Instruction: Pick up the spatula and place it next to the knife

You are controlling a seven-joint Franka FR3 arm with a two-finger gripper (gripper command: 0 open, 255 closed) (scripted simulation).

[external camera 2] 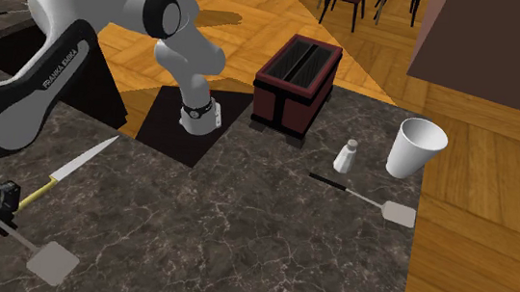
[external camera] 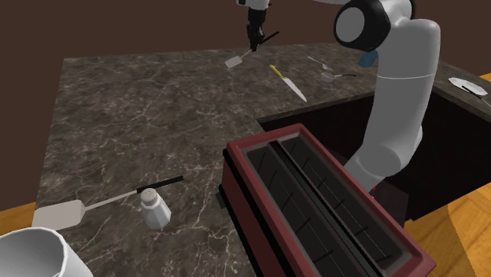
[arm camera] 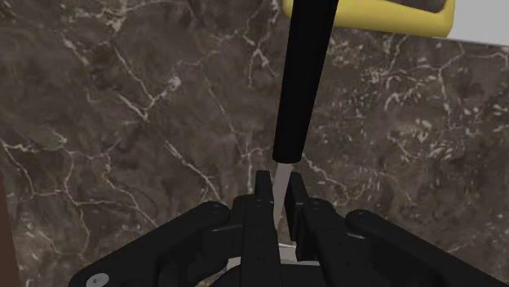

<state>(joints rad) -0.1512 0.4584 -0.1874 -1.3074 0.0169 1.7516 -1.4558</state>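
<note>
**Spatula gripped and beside the knife: set-down is the step in hand**

The gripper (arm camera: pixel 281 186) is closed narrow on the thin metal shaft of the spatula (external camera: pixel 234 60), just below its black handle. In the wrist view the fingers pinch the shaft from both sides. The spatula hangs tilted, blade down toward the desk (external camera: pixel 142 110); I cannot tell whether the blade touches the surface. In the shoulder view its blade sits at about nine o'clock of the knife (external camera: pixel 289 83), near it but apart. In the second exterior view the blade is at six o'clock of the knife. The wrist view has the spatula's handle crossing over the knife's yellow handle, its tip out of the picture.

The pick looks done and the carry nearly so, which leaves the placing. As I judge it, the next move calls for lowering until the spatula lies flat, then opening the fingers and lifting straight off. The handle must not swing onto the knife.

A second spatula (external camera: pixel 59 214) lies well apart, at seven o'clock in the shoulder view, by a shaker (external camera: pixel 155 209), a cup (external camera: pixel 31 252) and a toaster (external camera: pixel 315 204).
</note>
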